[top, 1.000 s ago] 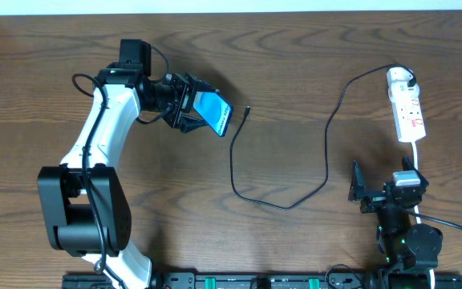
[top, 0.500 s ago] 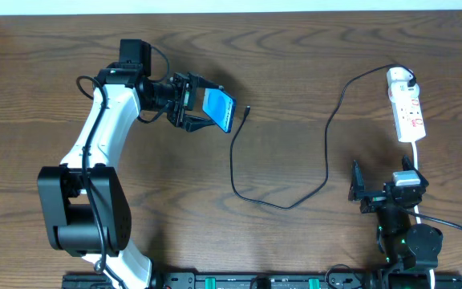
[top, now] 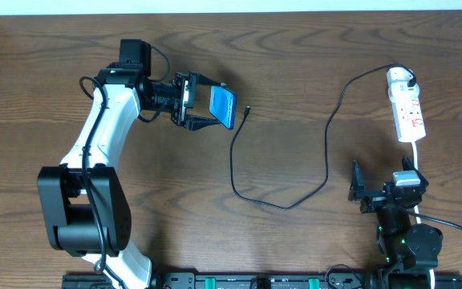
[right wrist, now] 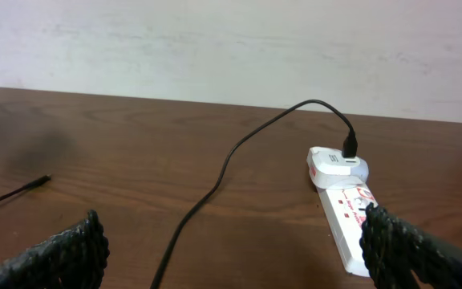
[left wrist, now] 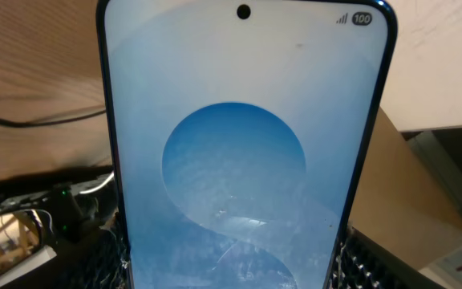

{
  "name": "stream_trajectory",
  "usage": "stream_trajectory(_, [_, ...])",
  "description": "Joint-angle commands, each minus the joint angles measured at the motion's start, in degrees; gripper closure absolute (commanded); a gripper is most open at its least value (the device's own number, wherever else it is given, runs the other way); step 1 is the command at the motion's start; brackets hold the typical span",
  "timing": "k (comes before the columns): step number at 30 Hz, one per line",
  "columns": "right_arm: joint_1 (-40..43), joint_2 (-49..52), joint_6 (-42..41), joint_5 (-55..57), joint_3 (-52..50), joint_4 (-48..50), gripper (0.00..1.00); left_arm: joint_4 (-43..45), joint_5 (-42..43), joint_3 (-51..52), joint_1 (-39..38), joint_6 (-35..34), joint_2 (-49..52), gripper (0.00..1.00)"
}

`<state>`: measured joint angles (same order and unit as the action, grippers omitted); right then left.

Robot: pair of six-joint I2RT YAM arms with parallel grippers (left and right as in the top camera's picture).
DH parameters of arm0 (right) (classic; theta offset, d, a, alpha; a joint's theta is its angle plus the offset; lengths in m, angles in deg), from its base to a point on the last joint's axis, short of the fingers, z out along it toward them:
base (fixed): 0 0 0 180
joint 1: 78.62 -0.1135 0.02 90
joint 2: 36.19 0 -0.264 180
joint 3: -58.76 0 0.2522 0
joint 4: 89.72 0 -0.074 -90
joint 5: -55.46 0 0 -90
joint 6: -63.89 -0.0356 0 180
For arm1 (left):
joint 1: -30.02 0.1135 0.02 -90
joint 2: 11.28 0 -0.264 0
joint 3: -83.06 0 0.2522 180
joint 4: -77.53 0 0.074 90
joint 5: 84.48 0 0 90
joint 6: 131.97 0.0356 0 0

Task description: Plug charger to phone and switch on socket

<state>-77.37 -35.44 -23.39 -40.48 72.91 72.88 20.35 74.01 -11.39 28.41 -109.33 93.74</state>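
- The only writing I can read is on the phone (left wrist: 243,152). In the left wrist view a small "100" badge sits at its upper right corner beside signal bars, and a punch-hole lens is at top centre.
- The screen shows pale blue with a darker blue circle in the middle.
- The socket (top: 407,108) carries red marks on its white face, too small for me to read in either the overhead or the right wrist view (right wrist: 347,217).
- My left arm rises from its base at lower left of the overhead frame, with its wrist turned toward frame right.
- The left pincer (top: 215,104) is spread wide and clamped on the phone's two long edges, holding it tilted at upper centre, screen toward the wrist camera.
- The charger (top: 327,136) lies in a loose loop on the worktop (top: 175,209). Its connector tip (top: 248,111) is just beside the phone's right end, and I cannot tell whether they touch.
- Its other end goes into the white plug (top: 399,78) at the socket's upper end.
- My right arm sits folded at lower right. The right pincer (top: 382,178) is fully spread, holding nothing and pointing up-frame toward the socket.
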Motion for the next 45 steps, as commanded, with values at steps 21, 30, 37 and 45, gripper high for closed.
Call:
stream_trajectory(21, [-0.4,0.0,-0.4,0.0,-0.1,-0.2,0.01,0.0,5.9,-0.2,0.1,-2.8,-1.7,0.26])
stream_trajectory(30, [-0.4,0.0,-0.4,0.0,-0.1,-0.2,0.01,0.0,5.9,-0.2,0.1,-2.8,-1.7,0.26])
stream_trajectory(37, [-0.4,0.0,-0.4,0.0,-0.1,-0.2,0.01,0.0,5.9,-0.2,0.1,-2.8,-1.7,0.26])
stream_trajectory(45, [-0.4,0.0,-0.4,0.0,-0.1,-0.2,0.01,0.0,5.9,-0.2,0.1,-2.8,-1.7,0.26])
